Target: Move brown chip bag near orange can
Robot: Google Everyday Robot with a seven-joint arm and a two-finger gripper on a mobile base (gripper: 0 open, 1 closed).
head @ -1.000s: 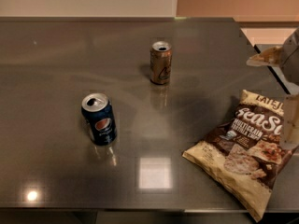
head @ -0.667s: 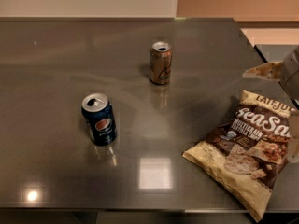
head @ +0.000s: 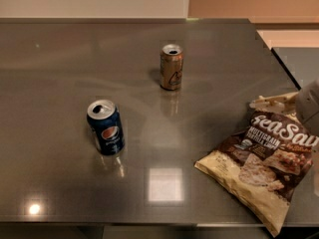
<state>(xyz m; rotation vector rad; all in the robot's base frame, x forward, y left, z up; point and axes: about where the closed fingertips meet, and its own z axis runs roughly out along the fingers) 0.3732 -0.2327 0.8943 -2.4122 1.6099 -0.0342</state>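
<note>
Glossy table; crinkly bag; matt end effector right.

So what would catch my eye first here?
Probably the big brown chip bag lying at the front right corner of the grey table, with the robot's tool close by its top edge at the picture's right side. Then two upright cans: the orange can mid-table toward the back, and a blue Pepsi can nearer and to its left.
</note>
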